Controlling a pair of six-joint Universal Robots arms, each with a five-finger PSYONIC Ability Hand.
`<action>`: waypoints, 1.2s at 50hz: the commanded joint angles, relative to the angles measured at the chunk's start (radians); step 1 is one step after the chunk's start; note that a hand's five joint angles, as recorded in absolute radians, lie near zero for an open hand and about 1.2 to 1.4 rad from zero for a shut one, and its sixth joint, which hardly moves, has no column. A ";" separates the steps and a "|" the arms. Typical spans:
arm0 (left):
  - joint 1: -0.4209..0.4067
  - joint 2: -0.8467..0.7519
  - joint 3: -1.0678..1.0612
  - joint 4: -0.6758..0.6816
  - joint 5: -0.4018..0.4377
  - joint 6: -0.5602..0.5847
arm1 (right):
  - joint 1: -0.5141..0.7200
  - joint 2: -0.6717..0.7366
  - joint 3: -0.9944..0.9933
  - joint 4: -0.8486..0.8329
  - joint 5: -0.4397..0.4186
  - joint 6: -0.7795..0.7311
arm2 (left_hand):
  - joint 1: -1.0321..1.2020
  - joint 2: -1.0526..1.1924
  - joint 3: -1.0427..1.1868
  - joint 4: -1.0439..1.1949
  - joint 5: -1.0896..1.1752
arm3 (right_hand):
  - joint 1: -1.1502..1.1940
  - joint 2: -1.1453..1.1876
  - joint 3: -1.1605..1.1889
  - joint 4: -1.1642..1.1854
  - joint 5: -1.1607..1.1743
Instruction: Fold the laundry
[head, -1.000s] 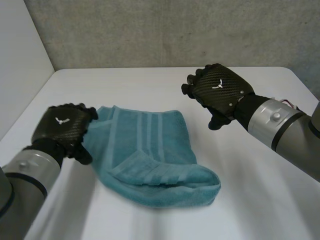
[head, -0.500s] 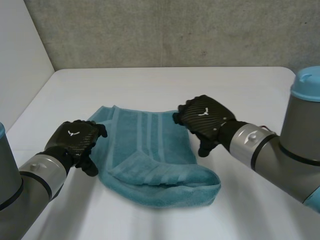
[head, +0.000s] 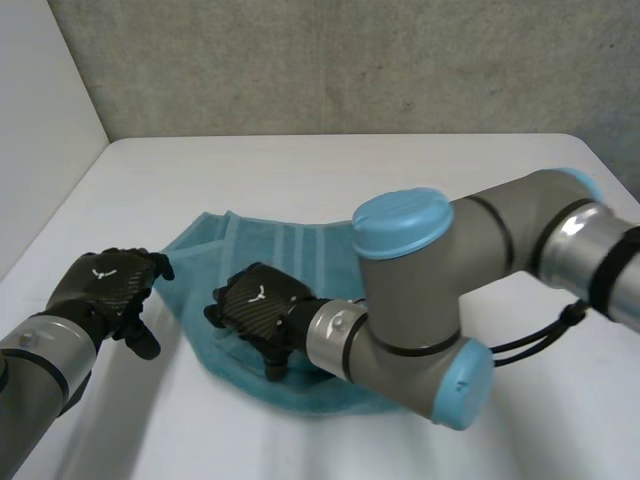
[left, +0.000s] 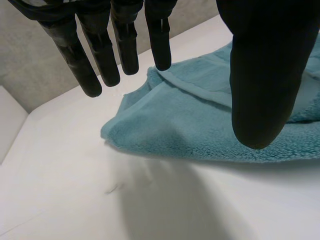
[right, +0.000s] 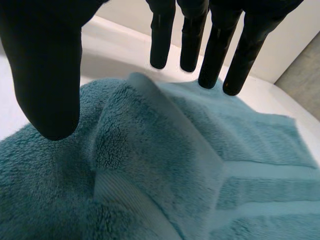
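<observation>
1. The teal terry towel (head: 262, 243) lies rumpled, half folded, on the white table (head: 300, 165); it is still to be opened out.
2. My right hand (head: 258, 308) hangs over its middle, fingers straight and spread, holding nothing; a raised fold (right: 150, 115) sits under them.
3. My left hand (head: 105, 290) is wide too, just beside the towel's left edge, off the cloth.
4. Next, I judge, each hand must pinch an edge before opening the towel out.

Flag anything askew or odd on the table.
The teal towel lies crooked and rumpled: a flap ridges up under the open right robot hand, edges unaligned. The open left robot hand hovers beside its corner. Nothing spilled.
</observation>
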 joint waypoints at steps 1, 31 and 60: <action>0.015 0.005 -0.007 0.000 0.002 0.000 | 0.005 0.091 -0.107 -0.004 0.028 0.023 | 0.006 0.014 0.008 0.022 0.027 | 0.762 0.702 0.707 0.711 0.708; -0.017 0.032 0.019 0.009 0.015 0.003 | -0.593 -0.134 0.031 -0.058 0.424 0.047 | 0.006 0.014 0.008 0.022 0.027 | 1.000 0.941 0.946 0.949 0.947; -0.254 -0.339 0.205 0.055 0.094 0.229 | -0.691 -0.601 0.626 -0.151 0.209 -0.078 | 0.153 0.161 0.155 0.168 0.174 | -0.159 -0.218 -0.213 -0.209 -0.212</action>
